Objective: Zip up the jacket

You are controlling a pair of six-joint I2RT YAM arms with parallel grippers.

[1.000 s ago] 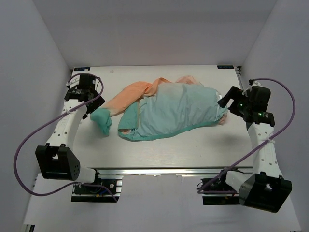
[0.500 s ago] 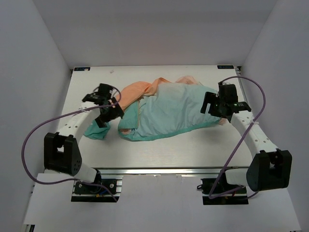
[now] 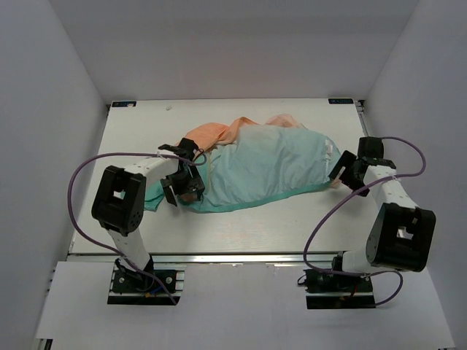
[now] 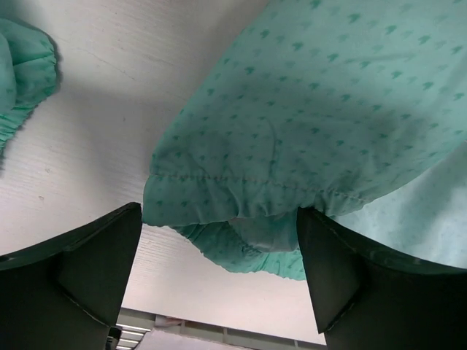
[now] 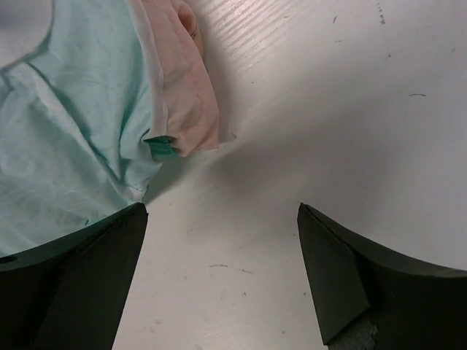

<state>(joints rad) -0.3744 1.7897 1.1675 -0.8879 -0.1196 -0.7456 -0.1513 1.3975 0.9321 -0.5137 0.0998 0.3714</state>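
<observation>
Lying bunched mid-worktop [image 3: 292, 226], the jacket [image 3: 255, 164] shows mostly teal cloth, with peach at the far side and no zipper in sight. The left pincer [image 3: 184, 188] hangs released over a gathered teal edge [image 4: 241, 193] at the jacket's left. The right pincer [image 3: 341, 172] is released too, over bare worktop just beside a peach fold [image 5: 182, 109]. A pinch here may catch several layers, dragging the heap instead of spreading it and leaving the zipper buried.
</observation>
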